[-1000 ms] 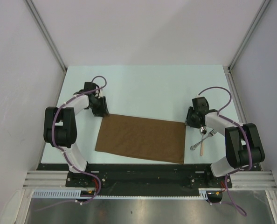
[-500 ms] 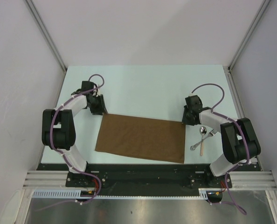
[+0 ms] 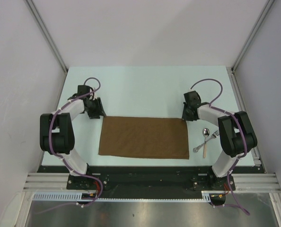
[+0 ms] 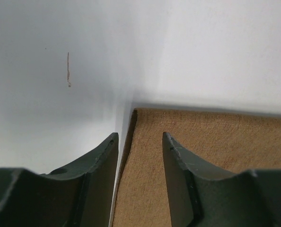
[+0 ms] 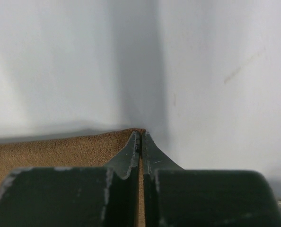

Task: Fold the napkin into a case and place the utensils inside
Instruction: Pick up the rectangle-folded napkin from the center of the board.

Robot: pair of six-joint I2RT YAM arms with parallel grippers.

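Right wrist view first: the right gripper [image 5: 141, 137] is pinched tight on the far right corner of the napkin [image 3: 144, 137], with a thin sliver of brown cloth showing in the slit between the two dark fingers [image 5: 126, 156], so that's a solid grip. Left wrist view is a different story. The left gripper [image 4: 139, 139] has its jaws apart with a clear gap, straddling the napkin's left edge just short of the far left corner: one finger is over the bare white table [image 3: 145, 90], the other over the cloth, and the edge runs up between them. I can't tell whether either finger is actually touching the fabric, but it isn't clamped. From the top camera the napkin lies flat in the near middle of the table, between the two arms. Compared with a second ago, it has gone from sitting skewed, its right end dipping toward the near edge, to lying square with the table edges, and the right gripper has shifted a bit farther away along with the far right corner. The spoon [image 3: 206, 132] with the tan handle and the fork lie crossed on the table just right of the napkin, same spot as before, near the right arm and touching no cloth.
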